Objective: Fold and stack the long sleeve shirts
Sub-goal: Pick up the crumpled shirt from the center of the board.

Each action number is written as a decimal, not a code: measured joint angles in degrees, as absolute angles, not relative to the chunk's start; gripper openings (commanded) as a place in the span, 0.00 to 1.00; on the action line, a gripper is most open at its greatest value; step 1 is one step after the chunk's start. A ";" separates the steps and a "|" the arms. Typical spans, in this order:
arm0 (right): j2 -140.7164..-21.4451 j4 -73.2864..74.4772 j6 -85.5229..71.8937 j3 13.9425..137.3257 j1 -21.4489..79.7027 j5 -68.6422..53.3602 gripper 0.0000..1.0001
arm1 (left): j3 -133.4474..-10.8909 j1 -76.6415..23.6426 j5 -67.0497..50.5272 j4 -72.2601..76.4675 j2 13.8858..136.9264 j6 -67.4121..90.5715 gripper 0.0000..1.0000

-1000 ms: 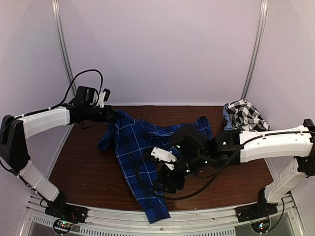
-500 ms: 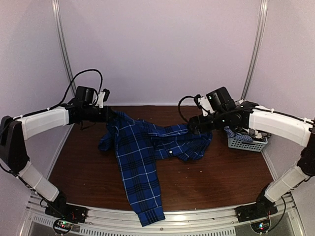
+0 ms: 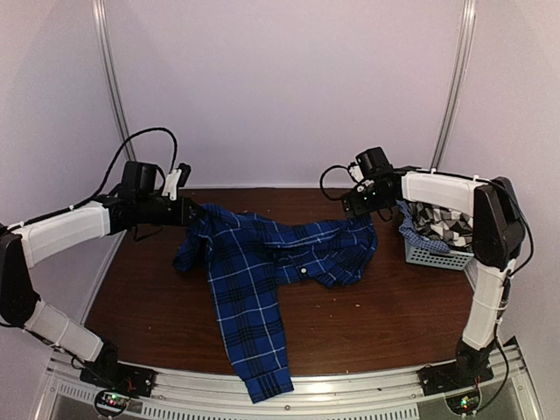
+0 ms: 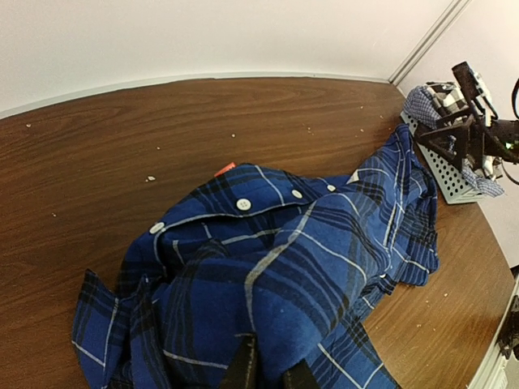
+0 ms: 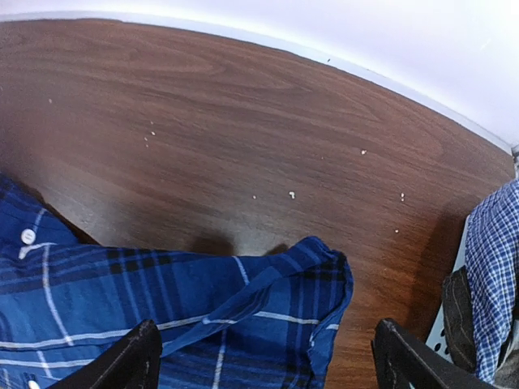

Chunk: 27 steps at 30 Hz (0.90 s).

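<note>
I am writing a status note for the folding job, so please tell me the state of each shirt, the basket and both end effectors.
Blue plaid shirt: unfolded, lying rumpled on the table.
Black-and-white checked shirt: bunched up in the basket, not folded.
Mesh basket: upright, holding the checked shirt.
Left end effector: shut on the blue plaid shirt.
Right end effector: open, holding nothing, above the blue shirt's corner.
</note>
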State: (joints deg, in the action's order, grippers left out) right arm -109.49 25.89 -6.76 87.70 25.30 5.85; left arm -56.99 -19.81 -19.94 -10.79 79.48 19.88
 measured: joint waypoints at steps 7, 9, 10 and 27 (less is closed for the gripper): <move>-112.64 27.35 10.04 88.64 23.27 3.44 0.94 | -56.99 -19.81 -19.94 -10.85 79.50 19.20 0.10; -112.64 27.57 13.91 88.77 22.85 2.98 0.96 | -56.99 -19.81 -19.97 -10.87 79.57 19.11 0.10; -112.71 27.77 15.59 88.97 22.72 2.61 0.96 | -56.99 -19.81 -19.94 -10.87 79.66 19.05 0.10; -128.14 37.10 28.86 106.91 12.82 -11.60 0.92 | -57.78 -19.81 -19.90 -11.22 84.64 18.94 0.10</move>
State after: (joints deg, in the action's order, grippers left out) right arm -128.14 37.10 28.86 106.91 12.82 -11.60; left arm -57.78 -19.81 -19.90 -11.22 84.64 18.94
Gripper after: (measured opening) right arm 0.951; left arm 0.100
